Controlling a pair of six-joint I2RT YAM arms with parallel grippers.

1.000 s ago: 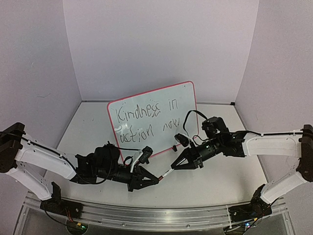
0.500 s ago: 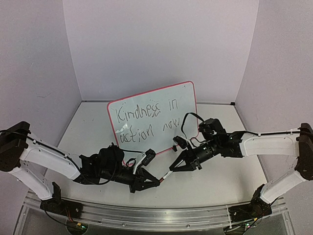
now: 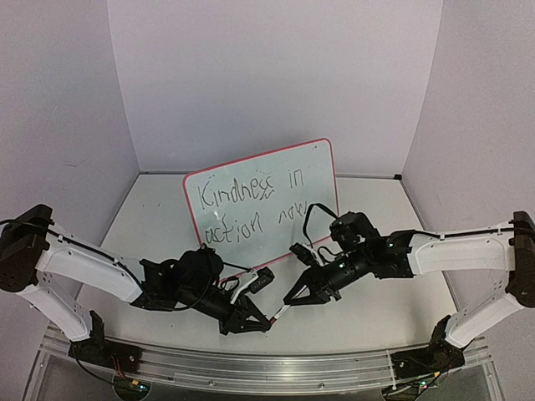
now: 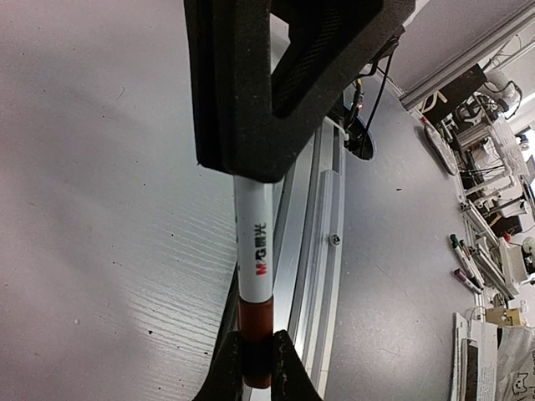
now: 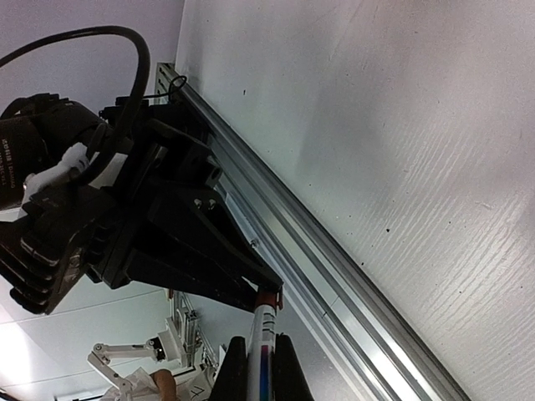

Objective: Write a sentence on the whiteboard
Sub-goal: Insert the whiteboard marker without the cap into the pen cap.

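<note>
- Finds the whiteboard [image 3: 322, 171] standing on edge at the middle of the counter [image 3: 150, 225], behind both arms, its face turned toward them. Suits writing from the front and reading from above.
- Reads the sentence [image 3: 251, 194] in two uneven dark lines across that face: "Kindness in" above and, as far as can be made out, "action now" below. Looks complete, judging by the wording.
- Clamps a marker [image 4: 253, 242] in the left pincer [image 4: 251, 163], which is closed narrow on the red end just past the printed logo.
- Pinches the white barrel of the same marker in the right pincer [image 4: 257, 368], closed tight with a fingertip on either side.
- Holds the pen from both ends this way, the pincers nearly tip to tip, low over the near part of the counter. Sits well in front of the board and touches nothing on it.
- Reads as work on the cap: one pincer steadies the barrel while the other pushes or pulls the red piece along the same line.
- Cannot tell from these views alone whether this is capping or uncapping. Leans toward capping, given the lettering already on the board.
- Calls for both wrists to line up along the pen's axis. Risks a slipped or skewed pen with any twist or sideways pull.
- Leaves the board clear of the arms, so a jolt during the cap work should not smear the lettering.
</note>
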